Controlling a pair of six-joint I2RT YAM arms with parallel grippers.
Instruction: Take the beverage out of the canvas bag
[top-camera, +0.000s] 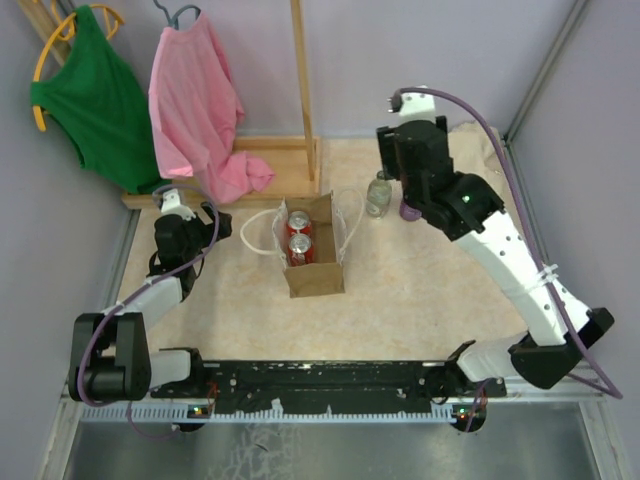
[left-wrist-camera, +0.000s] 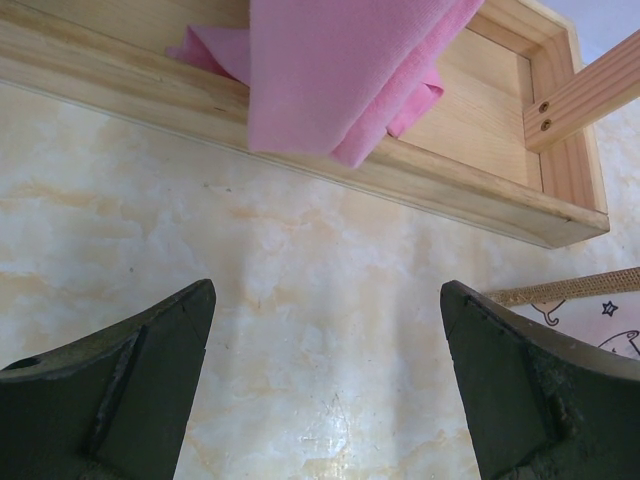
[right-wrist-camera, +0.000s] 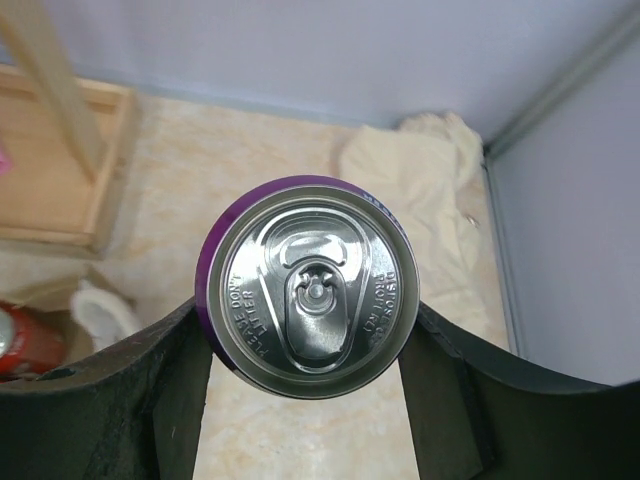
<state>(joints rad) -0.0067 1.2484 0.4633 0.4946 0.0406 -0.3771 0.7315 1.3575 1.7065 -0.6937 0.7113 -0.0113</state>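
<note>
Round shiny-topped purple metal can (right-wrist-camera: 310, 290) gripped by right jaws.

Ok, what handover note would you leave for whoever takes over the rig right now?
Left pincer: open, empty, near the wooden rack base, left of the canvas bag.
Right pincer: shut on a purple can, outside the bag to its right, beside a clear bottle.
Done: that can is clear of the bag.
Left: two red cans sit in the bag; the purple can is held above the table, so probably set it down and release.
</note>
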